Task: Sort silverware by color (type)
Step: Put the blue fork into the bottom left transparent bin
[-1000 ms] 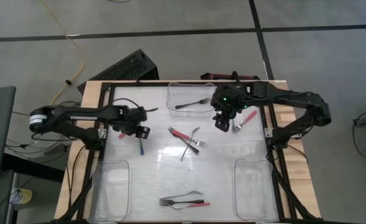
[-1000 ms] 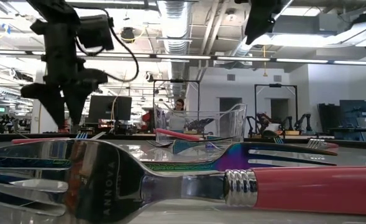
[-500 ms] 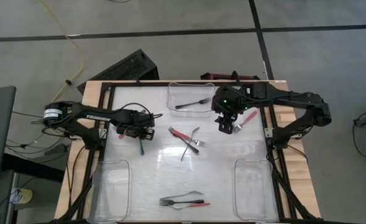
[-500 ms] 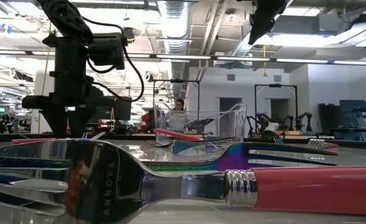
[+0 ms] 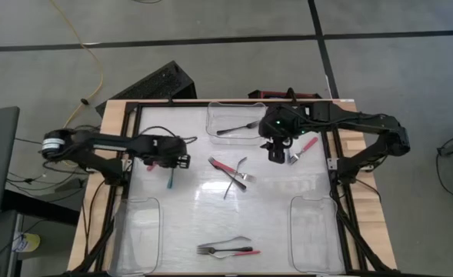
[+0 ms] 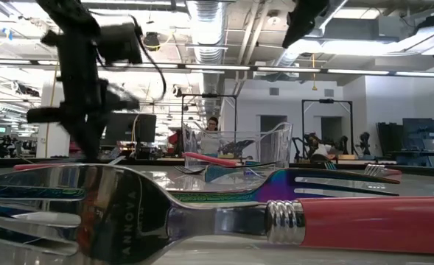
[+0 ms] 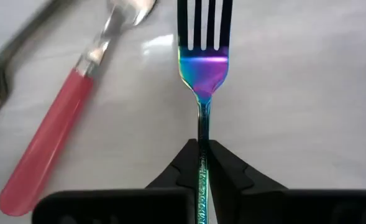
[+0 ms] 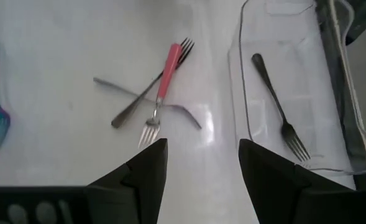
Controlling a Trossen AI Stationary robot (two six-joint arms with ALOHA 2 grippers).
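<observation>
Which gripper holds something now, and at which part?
The left gripper is shut on the iridescent fork, at its handle. The right gripper is open and holds nothing.

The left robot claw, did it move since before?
Yes. The left gripper slid away from the bin, then back toward it, and shut on the blue fork.

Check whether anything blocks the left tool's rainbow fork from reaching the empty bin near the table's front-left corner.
Nothing visible does. The left tool is shut on the rainbow fork; bare table lies between it and the front-left bin. The red-handled fork lies beside it, off that path.
</observation>
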